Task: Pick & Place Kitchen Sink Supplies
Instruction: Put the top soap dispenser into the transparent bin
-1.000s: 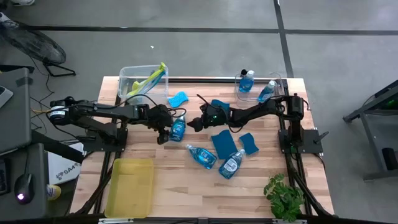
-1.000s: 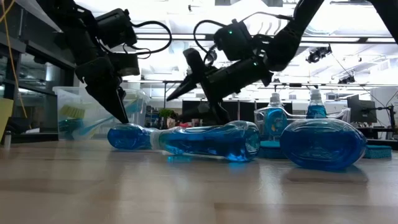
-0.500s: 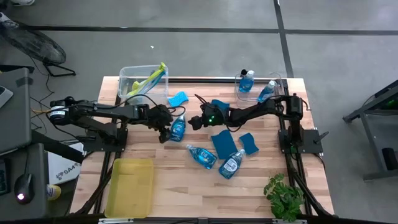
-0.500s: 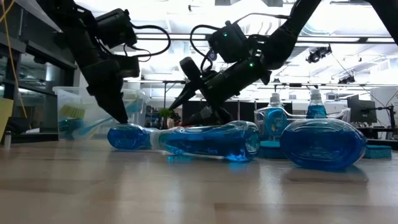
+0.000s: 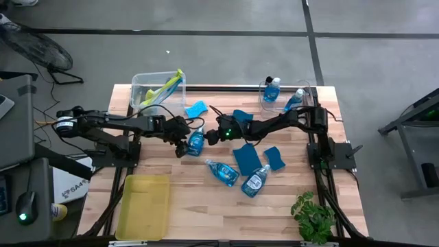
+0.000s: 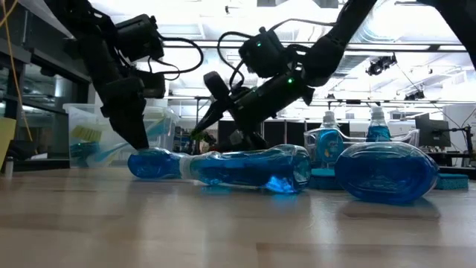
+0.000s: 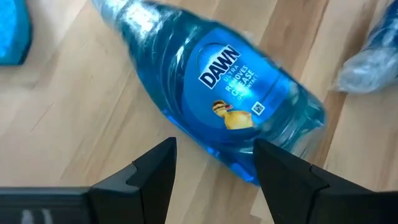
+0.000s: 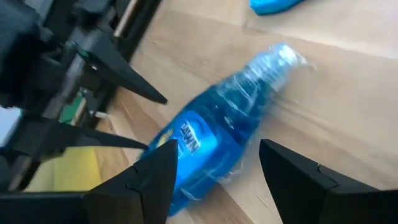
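Mid-table, both the left gripper (image 5: 182, 147) and right gripper (image 5: 210, 135) hang spread around one Dawn bottle (image 5: 196, 141), seemingly ungrabbed; two brushes (image 5: 163, 88) binned, sponges and bottles left.

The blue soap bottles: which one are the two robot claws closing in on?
The soap bottle lying at the table's middle, between the left gripper and right gripper. The other bottles lie nearer the front edge or stand in the far clear bin.

Blue soap bottle (image 7: 224, 99), white lettering; yellow tray (image 5: 144, 206); blue sponge (image 5: 195, 108).
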